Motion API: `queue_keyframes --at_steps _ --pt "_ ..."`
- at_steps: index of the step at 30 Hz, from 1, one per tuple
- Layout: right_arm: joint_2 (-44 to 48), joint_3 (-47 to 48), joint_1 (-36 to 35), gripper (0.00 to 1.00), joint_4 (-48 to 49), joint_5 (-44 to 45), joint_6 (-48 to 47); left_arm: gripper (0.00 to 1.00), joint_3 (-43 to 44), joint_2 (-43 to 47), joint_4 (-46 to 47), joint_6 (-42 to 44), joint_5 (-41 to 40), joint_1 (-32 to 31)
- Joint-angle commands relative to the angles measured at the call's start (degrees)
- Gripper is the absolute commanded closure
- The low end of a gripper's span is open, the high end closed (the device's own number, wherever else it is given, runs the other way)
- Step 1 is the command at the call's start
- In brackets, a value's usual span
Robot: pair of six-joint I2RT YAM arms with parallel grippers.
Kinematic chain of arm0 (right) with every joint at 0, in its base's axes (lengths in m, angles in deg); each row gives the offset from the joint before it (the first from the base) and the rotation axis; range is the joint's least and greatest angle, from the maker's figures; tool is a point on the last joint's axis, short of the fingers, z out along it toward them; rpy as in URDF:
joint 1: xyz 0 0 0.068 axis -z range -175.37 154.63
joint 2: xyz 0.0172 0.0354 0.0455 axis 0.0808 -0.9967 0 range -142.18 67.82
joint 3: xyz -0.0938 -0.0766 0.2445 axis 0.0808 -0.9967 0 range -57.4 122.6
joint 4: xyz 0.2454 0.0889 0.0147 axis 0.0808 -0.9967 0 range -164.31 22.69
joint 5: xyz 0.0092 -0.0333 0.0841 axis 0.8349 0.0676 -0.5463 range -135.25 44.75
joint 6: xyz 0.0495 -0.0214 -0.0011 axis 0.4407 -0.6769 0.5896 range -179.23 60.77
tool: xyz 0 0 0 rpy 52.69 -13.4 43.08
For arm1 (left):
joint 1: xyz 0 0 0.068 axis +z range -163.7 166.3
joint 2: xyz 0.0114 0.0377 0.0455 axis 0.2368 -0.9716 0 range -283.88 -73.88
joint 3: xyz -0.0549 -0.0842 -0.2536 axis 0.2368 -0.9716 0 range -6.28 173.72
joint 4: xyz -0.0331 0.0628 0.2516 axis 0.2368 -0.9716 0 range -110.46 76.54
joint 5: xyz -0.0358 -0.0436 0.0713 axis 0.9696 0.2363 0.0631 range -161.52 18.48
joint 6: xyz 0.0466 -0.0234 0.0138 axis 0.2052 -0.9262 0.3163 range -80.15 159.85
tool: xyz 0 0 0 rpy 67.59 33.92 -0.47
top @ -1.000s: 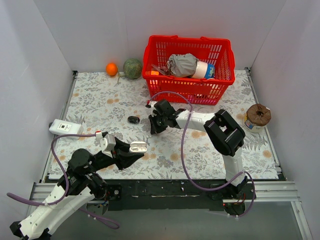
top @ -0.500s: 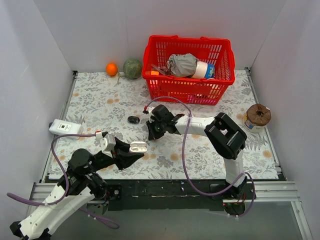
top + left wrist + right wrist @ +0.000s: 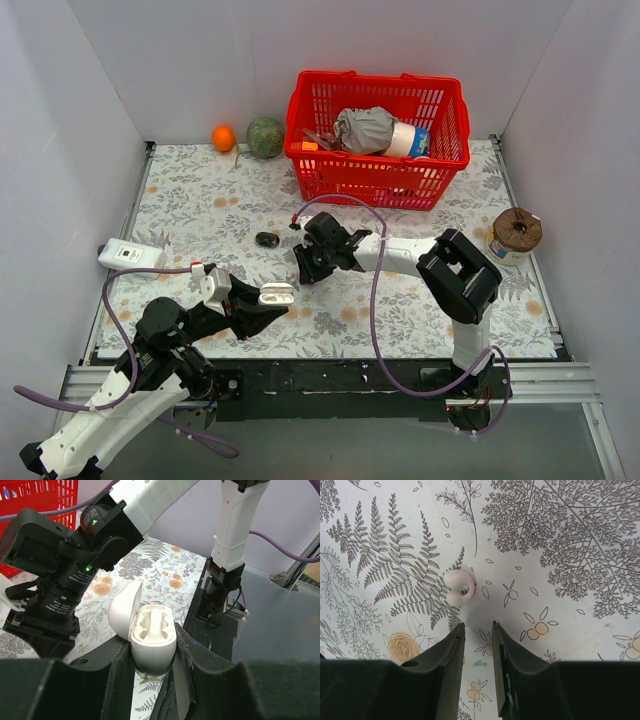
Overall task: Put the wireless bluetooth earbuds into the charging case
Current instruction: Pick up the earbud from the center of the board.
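My left gripper [image 3: 152, 655] is shut on an open white charging case [image 3: 150, 630], lid tipped back and both wells empty. It holds the case above the mat's near edge, which also shows in the top view [image 3: 277, 294]. My right gripper [image 3: 479, 626] points down at the floral mat, its jaws a narrow gap apart with nothing between them. A small white earbud [image 3: 459, 586] lies on the mat just beyond the fingertips and slightly left. In the top view the right gripper [image 3: 302, 268] hides the earbud. A black oval pebble [image 3: 266, 239] lies left of it. No black earbuds show.
A red basket [image 3: 376, 140] with wrapped items stands at the back. An orange [image 3: 223, 138] and a green ball [image 3: 265, 137] sit at the back left. A white device [image 3: 130, 256] lies at the left edge, a brown-topped jar [image 3: 516, 235] at the right.
My right gripper has shifted a little nearer and higher over the mat, and its forearm has swung slightly. The left gripper and the case have not moved.
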Motion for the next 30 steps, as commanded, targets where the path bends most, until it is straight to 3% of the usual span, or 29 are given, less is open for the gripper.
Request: queue_keyframes --at_steps 1,12,30 --pt "0.34 4.1 0.48 0.62 -0.42 0.82 1.16 1.0 0.3 0.74 0.71 -0.09 0.12 -0.22" --pt "-4.41 9.38 0.75 0.61 -0.5 -0.23 0.9 1.0 0.3 0.66 0.54 -0.09 0.21 -0.22" --pt "-6.52 9.29 0.4 0.56 -1.91 -1.11 -0.16 1.0 0.03 0.57 0.89 0.0 0.21 -0.22"
